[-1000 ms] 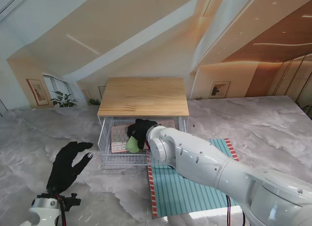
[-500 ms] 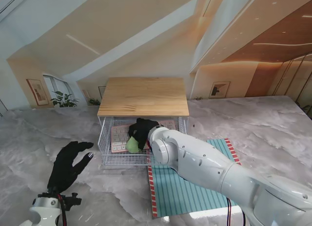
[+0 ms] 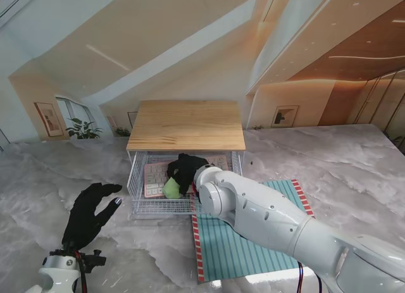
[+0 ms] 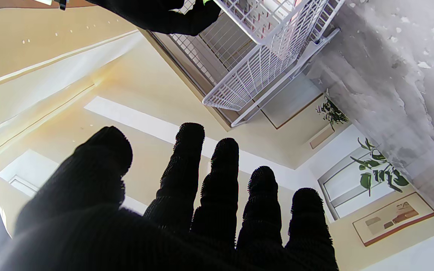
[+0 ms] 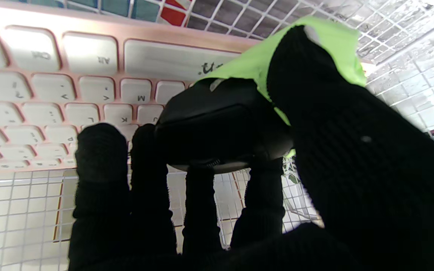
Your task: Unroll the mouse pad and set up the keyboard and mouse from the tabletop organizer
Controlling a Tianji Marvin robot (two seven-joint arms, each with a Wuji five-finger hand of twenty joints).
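- Right hand (image 5: 239, 180), black-gloved: fingers (image 5: 100, 158) and thumb curled around a lime-green and black computer mouse (image 5: 220, 124); thumb pressed on the green shell, other fingers wrapped against the black side.
- Mouse position: inside the white wire-mesh tabletop organizer (image 3: 140, 195), held just over the pink keyboard with white keys (image 5: 51, 82); whether it touches the keys cannot be told.
- Keyboard: lies flat on the organizer's wire floor, partly hidden by the right hand (image 3: 183, 169) in the stand view.
- Organizer top: pale rectangular wooden board (image 3: 186, 124), spanning the wire basket.
- Teal striped mouse pad with red-and-white edge bands (image 3: 221, 245): unrolled flat on the grey marble-patterned table (image 3: 354, 173), just nearer to me than the organizer, largely covered by the white right arm (image 3: 266, 211).
- Left hand (image 3: 88, 214), black-gloved: fingers (image 4: 219, 177) spread apart, holding nothing, raised left of the organizer and well apart from it.
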